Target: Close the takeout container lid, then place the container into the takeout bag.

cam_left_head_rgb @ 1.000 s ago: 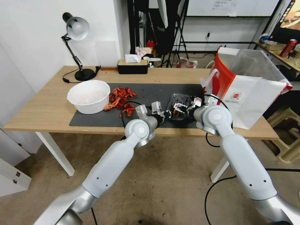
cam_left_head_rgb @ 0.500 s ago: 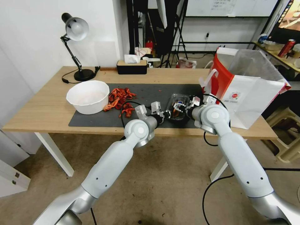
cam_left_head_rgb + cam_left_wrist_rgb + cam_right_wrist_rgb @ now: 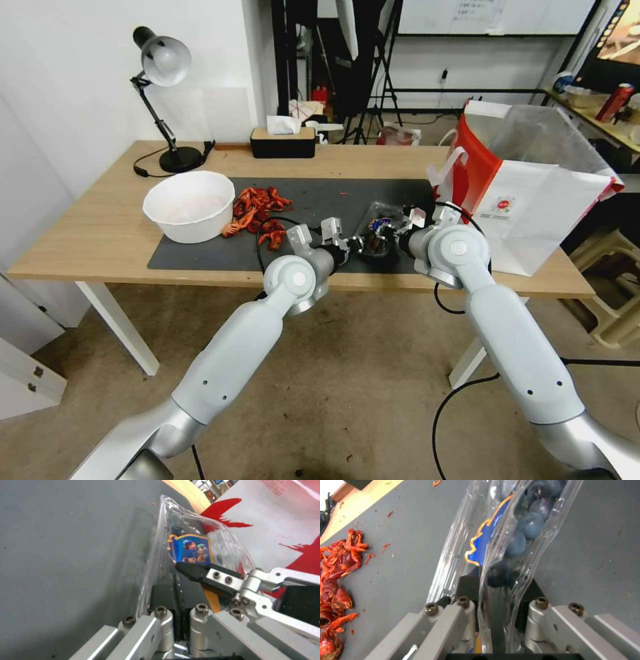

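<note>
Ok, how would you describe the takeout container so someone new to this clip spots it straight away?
On the wooden table lies a dark grey mat; near its front edge, between the left gripper and the right gripper, sits the takeout container. It is a small clear clamshell with blueberries and a blue sticker, unlike the white bowl and the red crayfish shells beside it.

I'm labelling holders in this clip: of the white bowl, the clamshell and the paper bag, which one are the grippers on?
The clear takeout container of blueberries: left gripper and right gripper pinch its opposite edges. The white bowl and takeout bag stand untouched.
</note>
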### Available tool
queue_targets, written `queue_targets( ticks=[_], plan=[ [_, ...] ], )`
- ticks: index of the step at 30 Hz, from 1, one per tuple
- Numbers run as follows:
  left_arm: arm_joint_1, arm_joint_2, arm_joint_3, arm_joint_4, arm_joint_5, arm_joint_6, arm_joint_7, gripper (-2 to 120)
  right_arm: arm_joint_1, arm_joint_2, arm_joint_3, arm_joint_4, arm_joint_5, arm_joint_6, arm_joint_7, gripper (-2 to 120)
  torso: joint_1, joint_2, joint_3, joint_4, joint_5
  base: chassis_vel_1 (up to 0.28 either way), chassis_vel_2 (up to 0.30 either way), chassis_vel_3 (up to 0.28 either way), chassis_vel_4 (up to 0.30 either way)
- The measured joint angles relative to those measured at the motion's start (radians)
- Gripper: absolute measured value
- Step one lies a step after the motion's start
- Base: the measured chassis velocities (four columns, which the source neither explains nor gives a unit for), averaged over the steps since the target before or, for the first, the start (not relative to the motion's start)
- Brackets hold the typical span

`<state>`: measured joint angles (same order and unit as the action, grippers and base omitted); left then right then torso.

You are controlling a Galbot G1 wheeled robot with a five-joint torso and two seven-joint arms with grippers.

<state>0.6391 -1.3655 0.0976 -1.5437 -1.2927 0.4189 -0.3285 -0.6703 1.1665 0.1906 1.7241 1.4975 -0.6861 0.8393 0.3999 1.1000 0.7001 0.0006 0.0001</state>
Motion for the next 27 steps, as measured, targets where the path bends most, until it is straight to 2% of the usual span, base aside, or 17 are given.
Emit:
queue_targets(
  ticks=[2,10,18,20,22,25,27],
  plan=[
    [0.0,0.004,-0.005,-0.005,-0.002,-0.001,-0.001,0,0.0,-0.002,0.002,0.003,0.001,0.001,0.0,11,0.0,0.0,0.0,-0.0001,0.0,0.0,0.0,0.0,0.0],
    [0.021,0.024,-0.029,-0.042,-0.009,-0.005,-0.006,0,0.002,-0.007,0.007,0.013,0.002,0.002,0.001,11,0.0,0.0,0.0,-0.0005,-0.0001,0.0,0.0,0.0,0.0],
    [0.09,0.071,-0.102,-0.144,-0.018,-0.013,-0.017,0,0.0,-0.008,0.011,0.024,0.001,0.004,-0.008,10,0.0,0.0,0.0,-0.0007,-0.0002,0.0,0.0,0.0,0.0],
    [0.141,0.092,-0.147,-0.201,-0.01,-0.018,-0.018,0,0.005,-0.013,0.012,0.036,-0.003,0.005,-0.022,10,0.0,0.0,0.0,-0.0007,-0.0002,0.0,0.0,0.0,0.0],
    [0.152,0.097,-0.157,-0.212,-0.008,-0.019,-0.018,0,0.007,-0.015,0.012,0.039,-0.004,0.006,-0.027,10,0.0,0.0,0.0,-0.0006,-0.0003,0.0,0.0,0.0,0.0],
    [0.226,0.133,-0.214,-0.289,0.044,-0.034,-0.026,0,0.017,-0.026,0.008,0.066,-0.017,0.016,-0.065,10,0.0,0.0,0.0,-0.0006,-0.0004,0.0,0.0,0.0,0.0],
    [0.241,0.14,-0.223,-0.306,0.062,-0.035,-0.027,0,0.018,-0.027,0.005,0.072,-0.018,0.018,-0.07,10,0.0,0.0,0.0,-0.0006,-0.0003,0.0,0.0,0.0,0.0]
  ],
)
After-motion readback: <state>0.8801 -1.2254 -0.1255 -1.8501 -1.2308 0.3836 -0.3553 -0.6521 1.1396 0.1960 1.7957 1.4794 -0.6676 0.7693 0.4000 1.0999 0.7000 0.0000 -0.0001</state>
